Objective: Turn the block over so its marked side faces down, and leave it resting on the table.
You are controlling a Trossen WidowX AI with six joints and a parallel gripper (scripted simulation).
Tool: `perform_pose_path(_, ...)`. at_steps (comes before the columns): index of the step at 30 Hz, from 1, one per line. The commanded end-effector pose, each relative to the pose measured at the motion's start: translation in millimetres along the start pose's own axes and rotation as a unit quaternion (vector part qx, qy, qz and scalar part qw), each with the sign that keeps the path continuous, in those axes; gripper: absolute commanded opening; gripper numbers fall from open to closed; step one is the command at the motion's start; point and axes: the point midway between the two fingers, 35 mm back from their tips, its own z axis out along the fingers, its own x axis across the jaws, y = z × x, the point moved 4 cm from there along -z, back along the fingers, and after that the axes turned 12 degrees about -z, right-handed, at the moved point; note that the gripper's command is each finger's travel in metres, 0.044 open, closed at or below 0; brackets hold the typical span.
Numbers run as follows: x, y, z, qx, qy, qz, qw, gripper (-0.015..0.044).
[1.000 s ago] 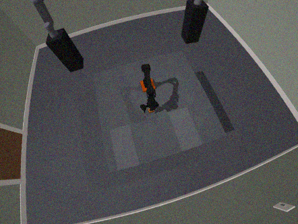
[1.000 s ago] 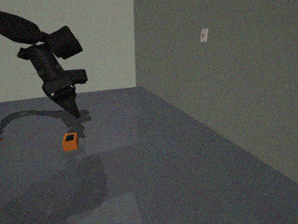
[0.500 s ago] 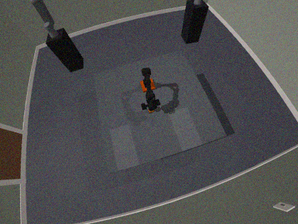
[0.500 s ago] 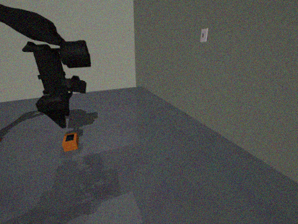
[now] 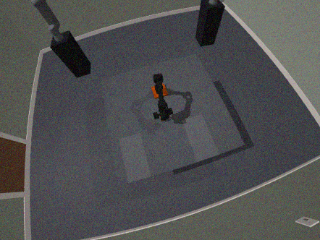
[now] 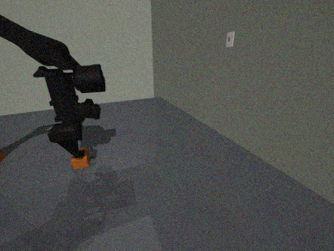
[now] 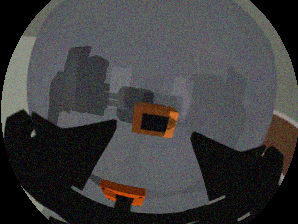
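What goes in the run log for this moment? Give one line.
phase: approach | gripper: open, empty, above block | block: orange, on table, dark marked face visible, not gripped | flip: not done

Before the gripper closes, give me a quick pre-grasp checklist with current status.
1. Gripper open, nothing between the fingers: ok.
2. Block in wrist view, between the two fingers and ahead of them: ok.
3. Block resting on the table, gripper low over it: ok.
4. Dark marked face visible in wrist view, not yet facing down: ok for starting the flip.
5. Fingertips straddling the block's sides at grasp height: cannot tell; the arm hides it in the top and exterior views.
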Motion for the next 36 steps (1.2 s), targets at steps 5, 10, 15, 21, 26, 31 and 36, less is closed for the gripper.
perform_pose_path(5,0.3,-0.5,12.3,0.000,0.002,0.002,1.000,0.0440)
perform_pose_path(10,0.2,-0.3,20.5,0.000,0.002,0.002,1.000,0.0440)
perform_pose_path(15,0.3,-0.3,28.7,0.000,0.002,0.002,1.000,0.0440)
perform_pose_path(21,0.4,-0.7,38.5,0.000,0.002,0.002,1.000,0.0440)
perform_pose_path(26,0.5,-0.8,40.9,0.000,0.002,0.002,1.000,0.0387)
perform_pose_path(31,0.5,-0.8,40.9,0.000,0.002,0.002,1.000,0.0276)
perform_pose_path(36,0.5,-0.8,40.9,0.000,0.002,0.002,1.000,0.0242)
